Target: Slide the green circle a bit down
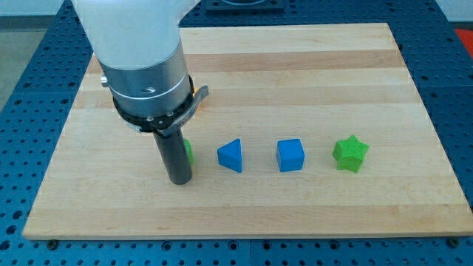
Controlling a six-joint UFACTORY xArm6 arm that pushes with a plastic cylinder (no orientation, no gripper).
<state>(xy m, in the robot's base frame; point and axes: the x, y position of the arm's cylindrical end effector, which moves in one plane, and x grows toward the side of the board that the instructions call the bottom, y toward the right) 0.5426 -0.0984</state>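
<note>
The green circle (189,151) is almost fully hidden behind my rod; only a thin green sliver shows at the rod's right edge, left of centre on the board. My tip (179,180) rests on the board just below and in front of that sliver, touching or nearly touching the block. To the view's right of it lie a blue triangle (231,155), a blue cube (290,155) and a green star (349,153), in a row.
The wooden board (295,66) sits on a blue perforated table. The arm's large white and silver body (144,59) covers the board's upper left part.
</note>
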